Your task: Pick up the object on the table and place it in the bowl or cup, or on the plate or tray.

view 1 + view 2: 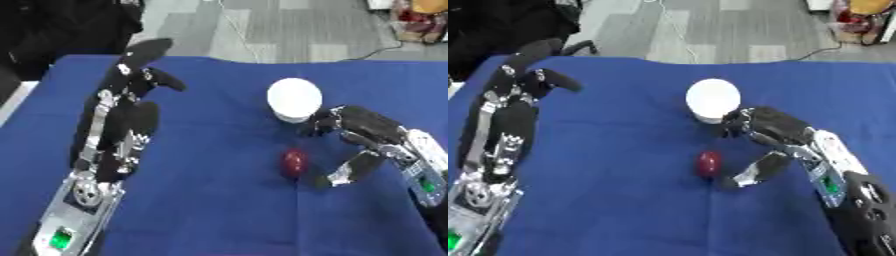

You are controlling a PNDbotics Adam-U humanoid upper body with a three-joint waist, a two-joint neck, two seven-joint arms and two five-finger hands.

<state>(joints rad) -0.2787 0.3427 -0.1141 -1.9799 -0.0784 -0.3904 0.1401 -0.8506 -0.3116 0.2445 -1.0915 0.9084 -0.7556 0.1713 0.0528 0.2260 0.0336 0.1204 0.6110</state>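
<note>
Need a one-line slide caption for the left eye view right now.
Right hand open beside a small red object on the blue table, white cup just behind; left hand idle, open.

Head stereo pair, steep downward view, near table (219, 210) (nearly identical overlap)

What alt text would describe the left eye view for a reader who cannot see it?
The robot's right hand is open beside a small red object on a blue table, not yet touching it. A white cup stands just behind. The left hand is held open above the table at the left.
</note>
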